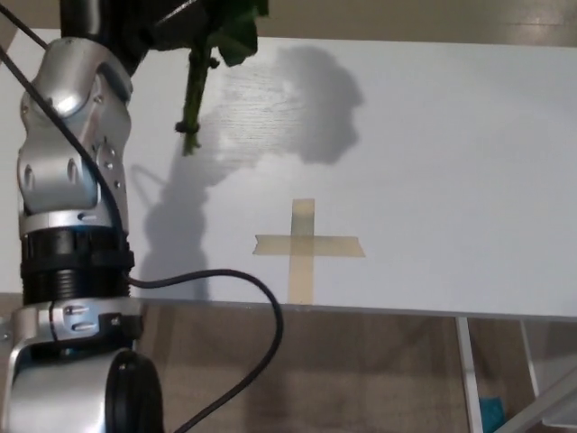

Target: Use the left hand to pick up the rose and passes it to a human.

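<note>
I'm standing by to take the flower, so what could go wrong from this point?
The blossoms are out of frame above; only the rose's stem and leaves show, so the head camera cannot check them. The stem hangs loose below the left hand, so it might slip or swing. No person shows yet, so the handover point is unclear.

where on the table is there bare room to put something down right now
The white table is bare right of the tape cross, out to its right edge. The top left is crowded: the left hand holds the rose stem hanging above it.
</note>
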You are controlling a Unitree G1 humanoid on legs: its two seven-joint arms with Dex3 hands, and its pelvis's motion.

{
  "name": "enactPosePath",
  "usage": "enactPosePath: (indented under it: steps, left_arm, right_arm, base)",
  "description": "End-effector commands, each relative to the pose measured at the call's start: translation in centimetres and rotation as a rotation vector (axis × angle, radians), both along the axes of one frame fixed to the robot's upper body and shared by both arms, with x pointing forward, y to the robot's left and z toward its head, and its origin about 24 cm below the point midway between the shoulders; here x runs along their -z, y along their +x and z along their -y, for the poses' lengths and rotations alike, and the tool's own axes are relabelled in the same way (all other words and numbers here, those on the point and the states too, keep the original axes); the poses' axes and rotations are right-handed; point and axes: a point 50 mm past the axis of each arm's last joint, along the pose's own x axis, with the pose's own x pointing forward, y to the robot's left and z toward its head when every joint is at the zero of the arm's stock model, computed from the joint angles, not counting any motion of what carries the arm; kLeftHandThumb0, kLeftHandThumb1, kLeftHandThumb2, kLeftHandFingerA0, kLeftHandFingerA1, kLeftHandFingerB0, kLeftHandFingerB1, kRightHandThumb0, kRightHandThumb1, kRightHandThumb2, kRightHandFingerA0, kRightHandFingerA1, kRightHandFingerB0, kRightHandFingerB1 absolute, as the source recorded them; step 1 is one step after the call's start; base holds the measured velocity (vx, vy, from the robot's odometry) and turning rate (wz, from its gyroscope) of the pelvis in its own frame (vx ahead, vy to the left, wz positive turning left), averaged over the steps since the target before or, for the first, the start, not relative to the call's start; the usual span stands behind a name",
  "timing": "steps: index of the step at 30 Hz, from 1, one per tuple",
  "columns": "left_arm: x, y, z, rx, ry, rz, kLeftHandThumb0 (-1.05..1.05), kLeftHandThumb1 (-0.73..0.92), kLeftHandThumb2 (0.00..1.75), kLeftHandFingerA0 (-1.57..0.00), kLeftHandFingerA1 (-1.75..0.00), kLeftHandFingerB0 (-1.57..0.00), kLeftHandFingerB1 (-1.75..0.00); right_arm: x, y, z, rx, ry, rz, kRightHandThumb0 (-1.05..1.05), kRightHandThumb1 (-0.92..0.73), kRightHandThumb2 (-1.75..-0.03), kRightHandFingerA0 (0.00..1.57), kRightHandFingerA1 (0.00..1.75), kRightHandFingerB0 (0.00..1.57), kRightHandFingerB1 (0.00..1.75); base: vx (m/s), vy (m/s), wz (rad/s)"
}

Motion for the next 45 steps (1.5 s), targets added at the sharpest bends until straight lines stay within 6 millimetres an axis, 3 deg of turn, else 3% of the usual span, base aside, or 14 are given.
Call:
enactPosePath:
  steps: [1, 6, 9, 12, 13, 16, 17, 22, 27, 31, 35, 37, 45]
  left_arm:
    - [-1.3, 0.0, 3.2, 0.315, -0.258, -0.121, -0.2, 0.84, 0.66, -1.01, -1.33, -0.85, -0.91]
    - [-0.1, -0.1, 3.8, 0.35, -0.276, -0.177, -0.2, 0.83, 0.66, -1.01, -1.32, -0.85, -0.9]
    - [2.0, -0.2, 3.8, 0.345, -0.275, -0.243, -0.19, 0.83, 0.66, -1.01, -1.31, -0.83, -0.93]
    - [2.3, -0.3, 3.8, 0.346, -0.277, -0.254, -0.19, 0.83, 0.66, -1.01, -1.31, -0.83, -0.93]
    - [4.3, -0.1, 3.5, 0.329, -0.264, -0.322, -0.18, 0.84, 0.65, -1.02, -1.3, -0.82, -0.93]
    - [4.5, -0.1, 3.5, 0.33, -0.264, -0.333, -0.18, 0.84, 0.65, -1.02, -1.3, -0.82, -0.93]
    - [6.2, -0.1, 3.4, 0.313, -0.246, -0.381, -0.16, 0.84, 0.65, -1.03, -1.27, -0.81, -0.96]
    - [6.4, -0.1, 3.4, 0.312, -0.243, -0.387, -0.16, 0.84, 0.65, -1.03, -1.27, -0.81, -0.96]
    - [8.3, -0.1, 5.8, 0.395, -0.233, -0.442, -0.14, 0.85, 0.66, -1.03, -1.28, -0.86, -0.92]
    - [8.3, -0.2, 5.9, 0.402, -0.232, -0.441, -0.14, 0.85, 0.66, -1.03, -1.28, -0.86, -0.92]
    - [9.7, -0.6, 7.3, 0.445, -0.224, -0.453, -0.13, 0.83, 0.69, -1.03, -1.29, -0.83, -0.95]
    - [10.7, -0.7, 8.8, 0.464, -0.234, -0.488, -0.12, 0.83, 0.7, -1.03, -1.29, -0.83, -0.98]
    - [11.2, -0.8, 10.0, 0.477, -0.241, -0.514, -0.11, 0.83, 0.71, -1.05, -1.29, -0.82, -1.0]
  right_arm:
    - [0.1, 0.1, -0.3, 0.006, 0.015, -0.008, -0.31, -0.71, -0.62, 0.67, 0.43, 0.52, 0.38]
    - [0.3, -0.5, -0.1, 0.001, 0.009, -0.018, -0.31, -0.71, -0.62, 0.68, 0.43, 0.53, 0.39]
    - [0.5, -1.0, 0.0, 0.003, 0.009, -0.031, -0.31, -0.71, -0.62, 0.66, 0.43, 0.51, 0.38]
    - [0.5, -1.2, 0.1, 0.002, 0.007, -0.037, -0.31, -0.71, -0.62, 0.66, 0.43, 0.51, 0.38]
    - [0.6, -1.2, -0.2, -0.007, 0.011, -0.046, -0.31, -0.71, -0.62, 0.68, 0.43, 0.5, 0.38]
    - [0.6, -1.2, -0.3, -0.009, 0.012, -0.047, -0.31, -0.71, -0.62, 0.68, 0.43, 0.5, 0.38]
    - [0.6, -1.1, -0.3, -0.01, 0.018, -0.047, -0.31, -0.72, -0.62, 0.67, 0.43, 0.5, 0.38]
    - [0.6, -1.1, -0.3, -0.01, 0.019, -0.047, -0.31, -0.72, -0.62, 0.67, 0.43, 0.5, 0.38]
    - [0.6, -1.0, -0.5, -0.017, 0.018, -0.044, -0.31, -0.72, -0.62, 0.69, 0.44, 0.51, 0.38]
    - [0.6, -1.0, -0.5, -0.017, 0.018, -0.045, -0.31, -0.72, -0.62, 0.69, 0.44, 0.51, 0.38]
    - [0.9, -1.7, -0.6, -0.013, 0.025, -0.059, -0.31, -0.71, -0.62, 0.67, 0.43, 0.5, 0.38]
    - [1.1, -2.2, -0.6, -0.021, 0.027, -0.067, -0.31, -0.71, -0.62, 0.66, 0.43, 0.49, 0.38]
    - [1.2, -2.5, -0.6, -0.029, 0.019, -0.071, -0.31, -0.72, -0.62, 0.68, 0.44, 0.5, 0.38]
  base:
    - [0.0, 0.0, 0.0]
    - [0.0, 0.0, 0.0]
    - [0.0, 0.0, 0.0]
    - [0.0, 0.0, 0.0]
    - [0.0, 0.0, 0.0]
    - [0.0, 0.0, 0.0]
    - [0.0, 0.0, 0.0]
    - [0.0, 0.0, 0.0]
    - [0.0, 0.0, 0.0]
    - [0.0, 0.0, 0.0]
    - [0.0, 0.0, 0.0]
    - [0.0, 0.0, 0.0]
    - [0.0, 0.0, 0.0]
